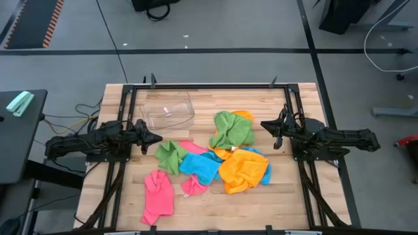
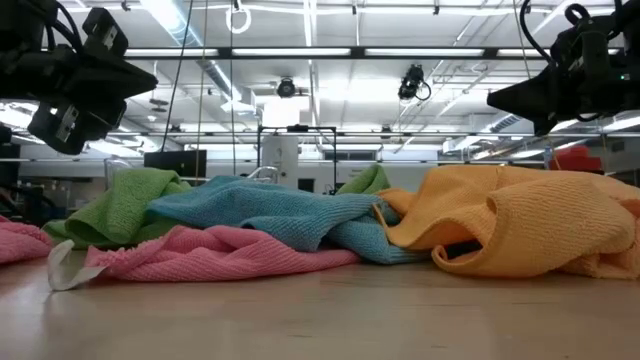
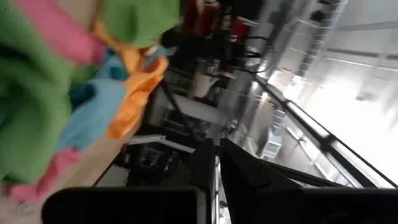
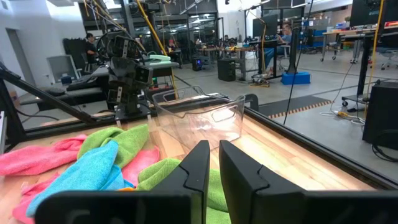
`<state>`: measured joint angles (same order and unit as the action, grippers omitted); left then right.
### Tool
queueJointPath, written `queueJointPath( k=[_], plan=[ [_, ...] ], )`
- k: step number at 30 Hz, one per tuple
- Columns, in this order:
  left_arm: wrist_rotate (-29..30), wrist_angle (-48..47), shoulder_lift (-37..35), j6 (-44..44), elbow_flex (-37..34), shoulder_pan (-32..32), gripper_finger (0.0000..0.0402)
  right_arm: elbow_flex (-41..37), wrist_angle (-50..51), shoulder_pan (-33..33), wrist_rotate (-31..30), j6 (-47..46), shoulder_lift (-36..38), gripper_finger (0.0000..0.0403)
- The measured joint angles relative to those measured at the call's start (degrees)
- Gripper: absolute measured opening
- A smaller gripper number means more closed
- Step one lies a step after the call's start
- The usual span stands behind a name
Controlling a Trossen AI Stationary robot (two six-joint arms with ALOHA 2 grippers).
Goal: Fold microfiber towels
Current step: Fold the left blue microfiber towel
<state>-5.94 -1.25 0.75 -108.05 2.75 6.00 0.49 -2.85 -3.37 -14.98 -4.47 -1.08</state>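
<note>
Several microfiber towels lie crumpled in a loose pile on the wooden table [image 1: 274, 196]. There is a green one [image 1: 232, 129], an orange one [image 1: 243, 170], a sky blue one [image 1: 201, 166], a smaller green one [image 1: 171, 155] and a pink one [image 1: 158, 196] nearest the front edge. My left gripper [image 1: 157, 138] hovers level at the pile's left and is shut, holding nothing. My right gripper [image 1: 264, 124] hovers level at the pile's right and is slightly open and empty. Both hang above the table in the low view.
A clear plastic tub [image 1: 168, 109] stands at the far left of the table, beyond the pile. A black metal frame [image 1: 209, 85] runs along the table's edges. Bare wood shows along the near edge and at the far right.
</note>
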Motion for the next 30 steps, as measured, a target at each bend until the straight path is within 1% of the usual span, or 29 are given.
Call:
queueJointPath(
  k=[3,6,13,17,21,26,30],
  plan=[
    [0.17,4.47,-0.04,-0.94,0.04,-0.11,0.0028,-0.02,-0.02,0.01,0.01,0.45,0.0,0.0044],
    [0.18,6.13,-0.04,-0.49,0.04,-0.13,0.003,0.0,-0.02,-0.4,-0.42,3.31,0.01,0.0044],
    [0.2,6.47,-0.02,4.0,0.04,-0.13,0.0038,-0.02,-0.02,-0.37,-0.42,4.07,0.01,0.0044],
    [0.2,6.48,-0.02,4.1,0.04,-0.13,0.0036,0.0,-1.07,-0.37,-0.4,3.41,0.0,0.0044],
    [0.2,6.53,-0.02,4.18,0.04,-0.13,0.0031,-0.01,-1.98,-0.37,-0.42,6.56,0.0,0.0044],
    [0.2,6.59,-0.02,4.18,0.06,-0.13,0.0032,-0.02,-1.51,-0.37,-0.35,2.84,0.0,0.0044],
    [0.2,6.61,-0.02,4.18,0.06,-0.13,0.0037,-0.02,-2.98,-0.37,-0.16,2.15,0.0,0.0044]
  ],
)
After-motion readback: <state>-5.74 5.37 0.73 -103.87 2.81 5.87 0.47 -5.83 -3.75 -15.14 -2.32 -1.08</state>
